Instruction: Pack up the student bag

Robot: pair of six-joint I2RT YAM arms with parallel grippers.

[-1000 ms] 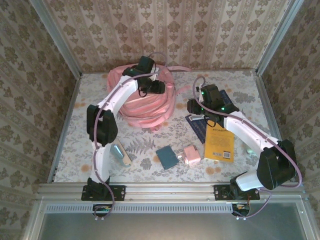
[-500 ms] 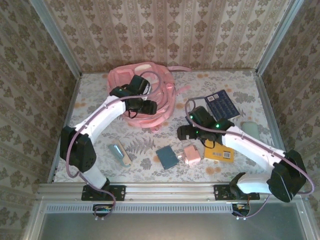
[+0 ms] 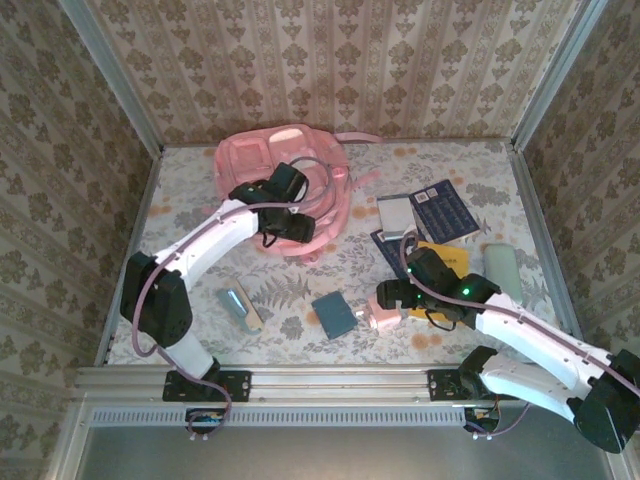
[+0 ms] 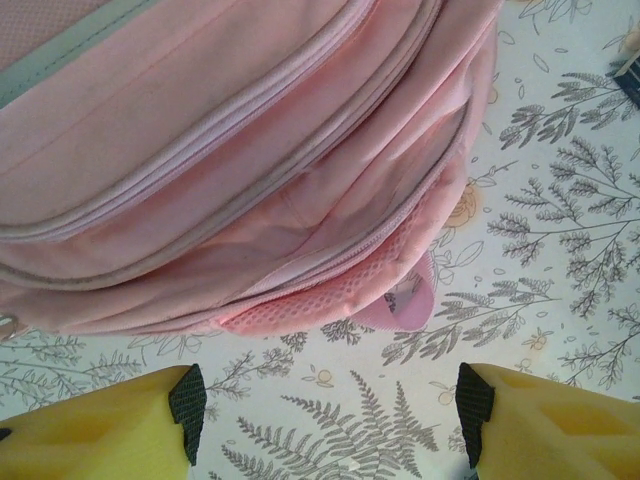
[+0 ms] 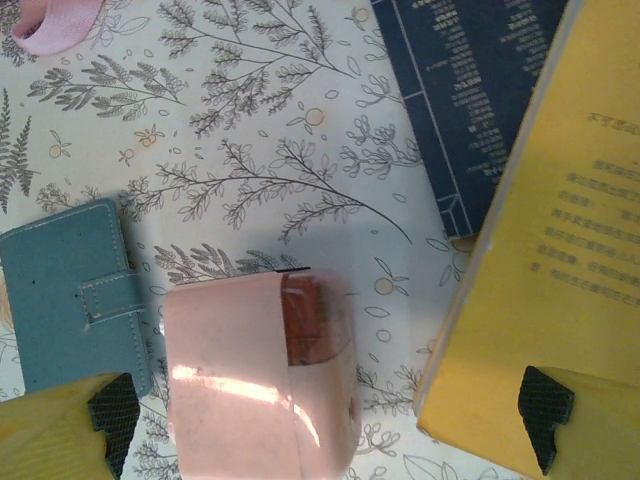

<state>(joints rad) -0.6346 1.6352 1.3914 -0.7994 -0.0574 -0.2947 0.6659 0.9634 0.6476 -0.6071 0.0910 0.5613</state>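
lowering the right pincer, spread wide and empty above the pink case at the bottom of its wrist view, calls for centring so one finger slips between case and teal wallet while the other clears the yellow book. the student bag lies upper left of centre on the surface in the overhead view, with the left pincer released just beside its edge.

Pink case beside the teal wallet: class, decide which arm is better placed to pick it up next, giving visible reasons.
Right. The right end effector hangs open over the pink case, between teal wallet and yellow book; the left end effector is away at the student bag.
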